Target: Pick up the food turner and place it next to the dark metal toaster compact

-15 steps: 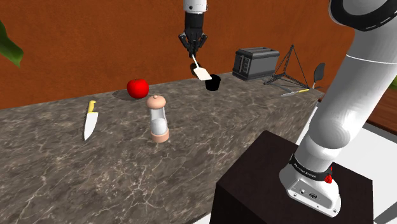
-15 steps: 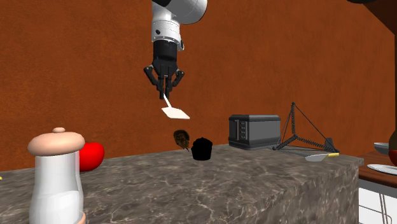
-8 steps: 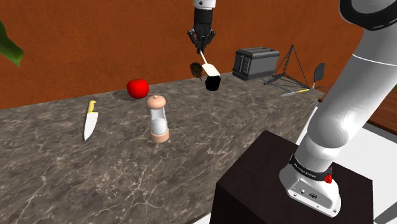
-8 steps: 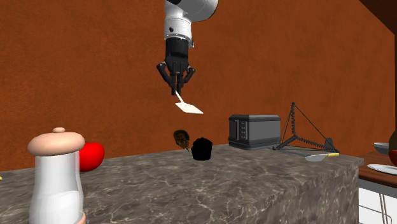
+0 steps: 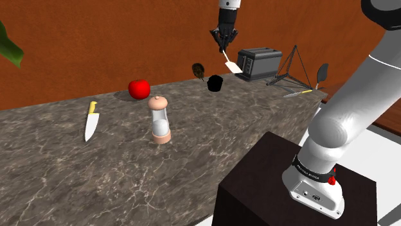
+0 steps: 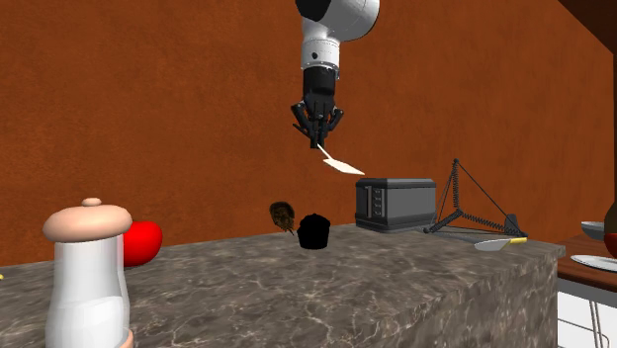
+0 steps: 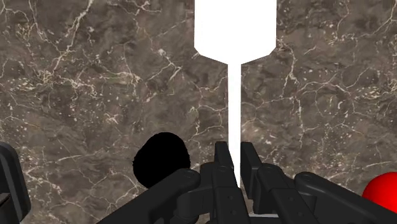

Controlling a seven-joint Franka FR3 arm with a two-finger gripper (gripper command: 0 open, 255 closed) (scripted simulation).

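Note:
My gripper (image 5: 223,42) (image 6: 318,135) (image 7: 233,160) hangs high above the counter, shut on the thin handle of a white food turner (image 5: 232,65) (image 6: 343,164) (image 7: 235,38). Its flat blade slopes down and away from the fingers toward the counter's front; the dark toaster (image 5: 258,63) (image 6: 396,203) stands off to the side, at the counter's far end by the wall. The blade floats in the air over open counter, still away from the toaster, touching nothing.
On the marble counter (image 5: 122,160) sit a black cup (image 5: 215,82) (image 6: 314,230) (image 7: 163,159), a small brown object (image 5: 198,69) (image 6: 283,213), a red apple (image 5: 139,88) (image 6: 141,242), a salt mill (image 5: 160,119) (image 6: 87,272), a knife (image 5: 90,120) and a wire rack (image 5: 290,66) beside the toaster.
The gripper has carried the turner steadily toward the toaster, moving rightward in both exterior views and past the black cup. Its grip on the handle is unchanged.

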